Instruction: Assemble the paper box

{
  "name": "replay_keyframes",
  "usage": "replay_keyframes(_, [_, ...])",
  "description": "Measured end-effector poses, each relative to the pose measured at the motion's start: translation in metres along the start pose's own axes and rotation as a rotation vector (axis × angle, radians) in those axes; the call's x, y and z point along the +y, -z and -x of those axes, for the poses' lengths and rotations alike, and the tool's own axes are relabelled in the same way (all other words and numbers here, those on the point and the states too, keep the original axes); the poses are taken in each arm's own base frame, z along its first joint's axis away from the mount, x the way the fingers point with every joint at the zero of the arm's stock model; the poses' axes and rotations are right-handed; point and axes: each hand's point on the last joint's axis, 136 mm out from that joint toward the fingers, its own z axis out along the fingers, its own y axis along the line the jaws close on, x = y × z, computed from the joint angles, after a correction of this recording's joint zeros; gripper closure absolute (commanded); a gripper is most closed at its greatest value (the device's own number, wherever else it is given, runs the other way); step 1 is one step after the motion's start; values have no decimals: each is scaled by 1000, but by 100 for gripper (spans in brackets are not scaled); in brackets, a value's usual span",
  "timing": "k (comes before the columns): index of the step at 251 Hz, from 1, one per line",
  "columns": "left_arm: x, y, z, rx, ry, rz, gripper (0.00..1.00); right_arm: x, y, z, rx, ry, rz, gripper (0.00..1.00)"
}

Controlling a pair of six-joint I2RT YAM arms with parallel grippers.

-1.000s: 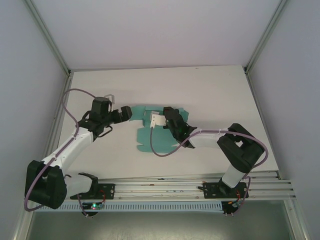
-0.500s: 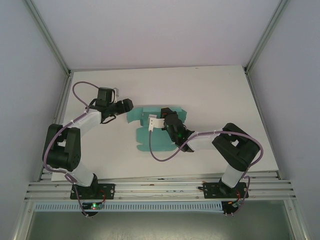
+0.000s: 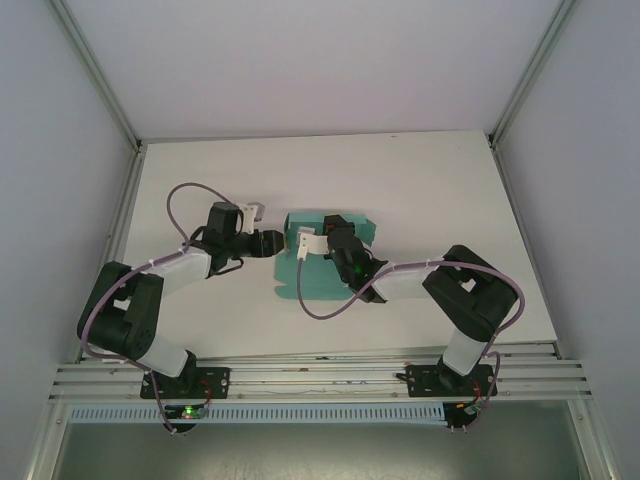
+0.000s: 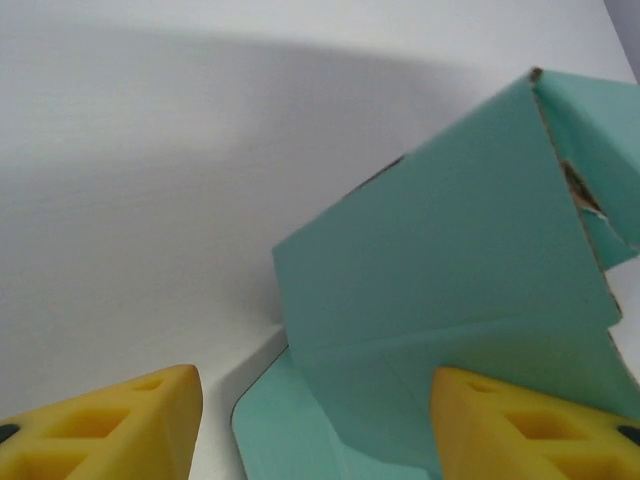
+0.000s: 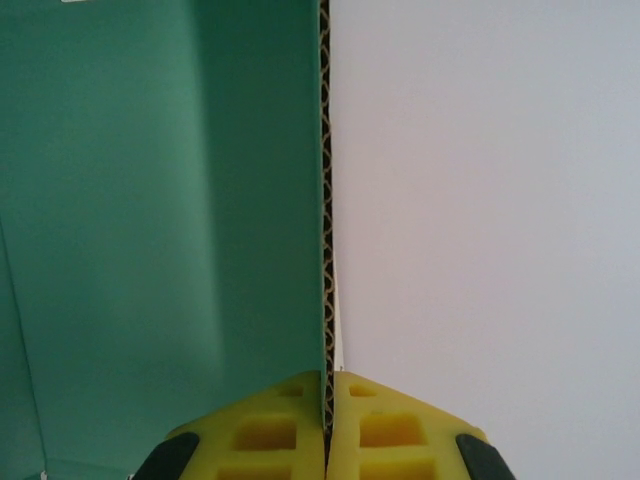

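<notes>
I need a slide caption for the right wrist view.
Right tool pinching the upright edge of the teal-green card box.

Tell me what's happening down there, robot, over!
Right jaws shut on paper box edge. Left jaws open, facing its raised flap. Nothing blocking. Over.

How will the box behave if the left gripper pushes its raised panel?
The box shows a corrugated edge, so panels are probably stiff and bend at creases. It looks thin and light, so it may slide, though the right gripper pinches one wall.
</notes>
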Motion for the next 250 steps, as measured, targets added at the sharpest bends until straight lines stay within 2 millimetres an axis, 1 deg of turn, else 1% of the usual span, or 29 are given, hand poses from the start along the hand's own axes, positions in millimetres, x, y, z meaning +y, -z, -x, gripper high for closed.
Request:
replay_keyframes(45, [-12, -16, -3, -22, -129, -40, 37, 3, 0, -2, 11, 8, 9, 100])
replay_keyframes(58, [-12, -18, -5, -40, -161, -34, 39, 4, 1, -2, 13, 11, 12, 100])
replay_keyframes(103, [-7, -27, -9, -90, -240, 15, 39, 13, 4, 1, 13, 20, 44, 100])
replay_keyframes(135, [-12, -32, -14, -111, -306, 19, 37, 18, 4, -1, 22, 29, 61, 100])
replay_keyframes(155, [-14, -33, -18, -115, -333, 19, 36, 20, 4, -2, 25, 34, 68, 100])
replay_keyframes(183, [-10, -32, -21, -128, -349, 38, 38, 21, 7, -4, 28, 36, 68, 100])
replay_keyframes(219, [-7, -36, -20, -142, -364, 48, 38, 23, 12, -2, 22, 25, 77, 100])
replay_keyframes(250, [-8, -43, -16, -156, -380, 42, 38, 24, 13, -2, 22, 10, 90, 100])
